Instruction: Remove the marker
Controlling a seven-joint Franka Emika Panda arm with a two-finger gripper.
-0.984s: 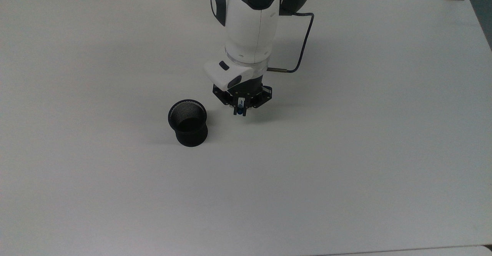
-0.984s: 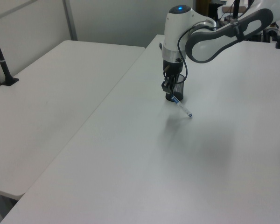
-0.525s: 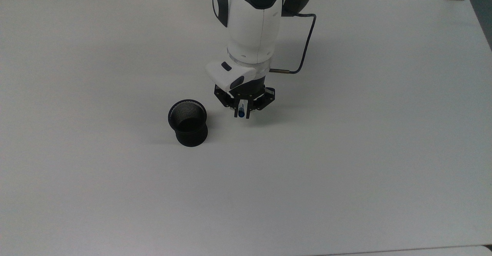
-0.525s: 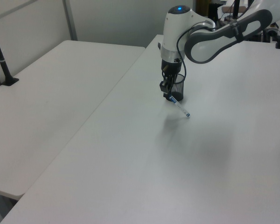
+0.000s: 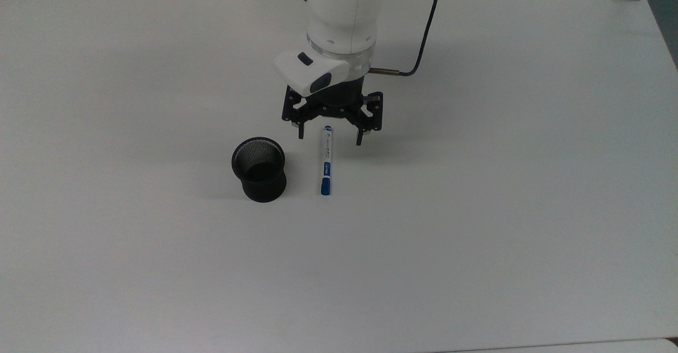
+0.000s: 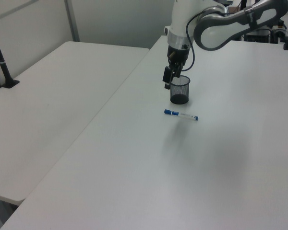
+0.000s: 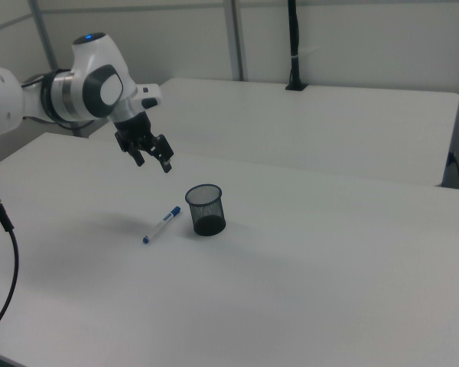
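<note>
I see the marker (image 5: 326, 160) lying flat on the table (image 5: 476, 236) just beside the mesh cup (image 5: 259, 169) (which looks empty), so I judge removal done. My gripper (image 5: 329, 134) hangs above it, fingers spread, holding nothing.

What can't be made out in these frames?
- Print on the blue label of the slim white marker with the blue cap: too small to read in the top view.
- Floor of the black mesh cup: in shadow in the top view, so the contents are uncertain.
- Upper arm above the open hand: cut off by the top view's upper edge.
</note>
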